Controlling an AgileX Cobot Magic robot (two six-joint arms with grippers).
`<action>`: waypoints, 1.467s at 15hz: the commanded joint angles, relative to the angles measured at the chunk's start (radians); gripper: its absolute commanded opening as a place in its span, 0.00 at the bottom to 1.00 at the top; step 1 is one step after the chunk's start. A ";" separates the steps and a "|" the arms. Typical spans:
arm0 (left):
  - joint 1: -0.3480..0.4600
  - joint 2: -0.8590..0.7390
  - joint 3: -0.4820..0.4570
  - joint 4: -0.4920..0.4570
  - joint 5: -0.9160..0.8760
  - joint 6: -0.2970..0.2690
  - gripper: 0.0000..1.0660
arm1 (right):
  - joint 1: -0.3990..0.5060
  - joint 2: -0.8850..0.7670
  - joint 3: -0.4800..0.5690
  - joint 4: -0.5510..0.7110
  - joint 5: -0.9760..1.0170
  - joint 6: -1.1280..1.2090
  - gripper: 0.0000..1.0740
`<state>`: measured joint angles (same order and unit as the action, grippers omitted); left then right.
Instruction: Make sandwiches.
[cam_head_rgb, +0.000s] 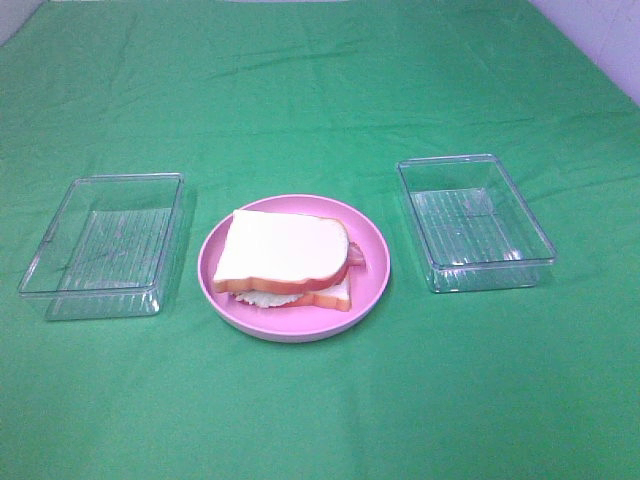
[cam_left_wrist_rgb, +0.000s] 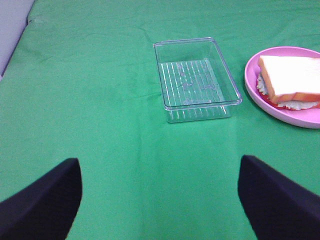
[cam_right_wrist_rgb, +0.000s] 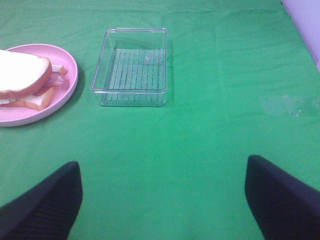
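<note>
The sandwich (cam_head_rgb: 285, 258) sits stacked on the pink round plate (cam_head_rgb: 370, 285) in the middle of the green cloth: white bread with orange-brown crust on top and bottom, pale lettuce and pink bacon showing at the edges. It also shows in the left wrist view (cam_left_wrist_rgb: 290, 80) and the right wrist view (cam_right_wrist_rgb: 25, 80). No arm shows in the exterior view. My left gripper (cam_left_wrist_rgb: 160, 200) is open and empty, well back from the plate (cam_left_wrist_rgb: 280, 110). My right gripper (cam_right_wrist_rgb: 162, 200) is open and empty, also well back from the plate (cam_right_wrist_rgb: 67, 65).
A clear plastic tray (cam_head_rgb: 105, 245) stands left of the plate, also in the left wrist view (cam_left_wrist_rgb: 195, 80). A second clear tray (cam_head_rgb: 472, 220) stands right of the plate, also in the right wrist view (cam_right_wrist_rgb: 132, 67). Both trays hold nothing. The green cloth (cam_head_rgb: 320, 90) covers the table.
</note>
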<state>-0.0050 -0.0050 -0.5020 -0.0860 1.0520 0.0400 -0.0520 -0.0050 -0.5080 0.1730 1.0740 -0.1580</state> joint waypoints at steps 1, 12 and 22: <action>0.004 -0.022 0.003 0.000 -0.005 -0.001 0.75 | -0.007 -0.016 0.002 0.002 -0.010 -0.001 0.77; 0.004 -0.022 0.003 0.000 -0.005 -0.001 0.75 | -0.007 -0.016 0.002 0.002 -0.010 -0.001 0.77; 0.074 -0.022 0.003 0.001 -0.005 -0.001 0.75 | -0.007 -0.016 0.002 0.002 -0.010 -0.001 0.77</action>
<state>0.0650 -0.0050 -0.5020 -0.0860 1.0520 0.0410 -0.0520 -0.0050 -0.5080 0.1730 1.0740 -0.1570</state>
